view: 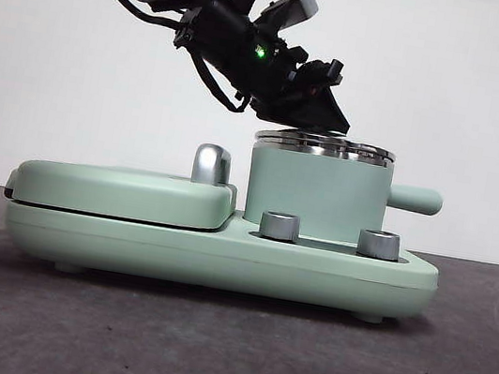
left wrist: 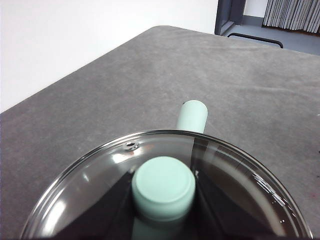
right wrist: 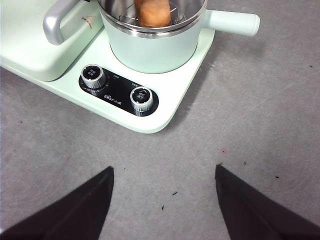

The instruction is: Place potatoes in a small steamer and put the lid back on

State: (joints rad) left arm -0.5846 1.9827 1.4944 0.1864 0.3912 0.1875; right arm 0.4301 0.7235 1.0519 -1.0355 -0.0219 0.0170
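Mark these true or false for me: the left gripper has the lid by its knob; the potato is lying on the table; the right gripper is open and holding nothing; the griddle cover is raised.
1. The left gripper has the lid by its knob. True.
2. The potato lies on the table. False: it sits inside the small steamer.
3. The right gripper is open and holds nothing. True: it hangs over bare table, away from the appliance.
4. The griddle cover is raised. False: it lies flat and closed beside the steamer.

tool [view: 323, 113] over small steamer [view: 317, 193], lid [view: 324, 145] on
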